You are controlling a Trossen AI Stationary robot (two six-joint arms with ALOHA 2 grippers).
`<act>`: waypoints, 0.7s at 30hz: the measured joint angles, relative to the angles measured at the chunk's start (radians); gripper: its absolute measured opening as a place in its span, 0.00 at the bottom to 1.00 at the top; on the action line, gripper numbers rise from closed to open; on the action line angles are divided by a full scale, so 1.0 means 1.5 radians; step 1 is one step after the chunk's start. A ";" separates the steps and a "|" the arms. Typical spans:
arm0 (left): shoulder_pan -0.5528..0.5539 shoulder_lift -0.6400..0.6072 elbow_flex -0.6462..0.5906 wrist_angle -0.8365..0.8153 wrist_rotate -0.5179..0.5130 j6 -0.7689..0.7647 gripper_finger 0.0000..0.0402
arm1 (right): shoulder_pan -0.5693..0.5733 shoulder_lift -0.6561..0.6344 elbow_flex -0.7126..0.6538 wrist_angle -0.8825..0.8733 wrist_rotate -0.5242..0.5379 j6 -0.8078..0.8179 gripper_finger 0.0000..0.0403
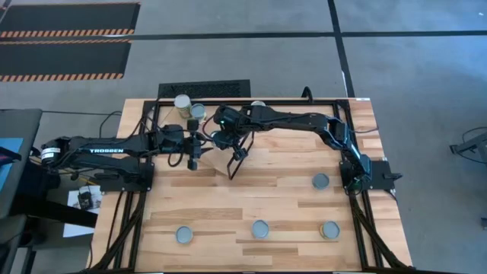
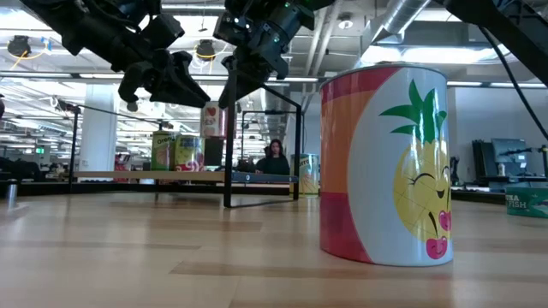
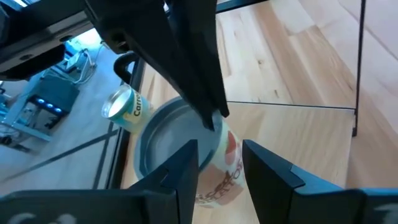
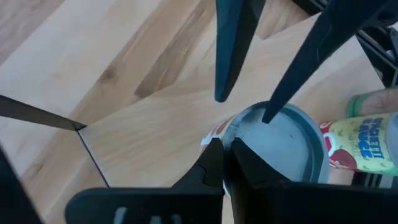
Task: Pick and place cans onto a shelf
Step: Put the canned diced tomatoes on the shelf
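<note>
A can [image 4: 280,146] with a grey top and a red-and-white label hangs over the plywood shelf [image 4: 143,130], whose thin black frame [image 1: 240,156] shows in the high view. My right gripper [image 4: 227,162] is shut on this can. My left gripper [image 3: 224,168] is open, its fingers [image 4: 233,56] reaching over the can's top from the other side. The can also shows in the left wrist view [image 3: 168,140] and the low view [image 2: 214,120]. Two cans [image 1: 183,103] [image 1: 198,112] stand at the shelf's far end. My right gripper pinches the can's top rim [image 4: 229,138] between its two fingers, one over the grey lid and one outside on the label. The fingers come from above, slanting down. The can hangs below them, roughly upright, clear of the shelf. My left gripper's fingertips [image 4: 267,115] stand at the can's rim; I cannot tell whether they touch it.
Several cans stand on the butcher-block table: one at the right [image 1: 320,181] and three along the near edge [image 1: 183,235] [image 1: 260,228] [image 1: 329,230]. A pineapple can [image 2: 385,167] stands large right of centre in the low view. A yellow-green can [image 3: 124,109] stands close to the held one.
</note>
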 joint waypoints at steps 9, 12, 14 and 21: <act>-0.001 0.000 -0.001 -0.003 0.001 0.000 0.28 | 0.009 0.000 0.001 0.003 -0.020 -0.005 0.04; 0.000 0.000 -0.001 -0.008 0.016 0.000 0.28 | 0.009 0.000 0.001 0.003 -0.027 -0.005 0.04; 0.000 0.000 -0.001 -0.010 0.023 -0.001 0.27 | 0.009 0.000 0.001 0.003 -0.029 -0.007 0.04; -0.001 0.001 -0.001 -0.023 0.034 0.029 0.10 | 0.010 0.000 0.001 0.011 -0.035 -0.010 0.04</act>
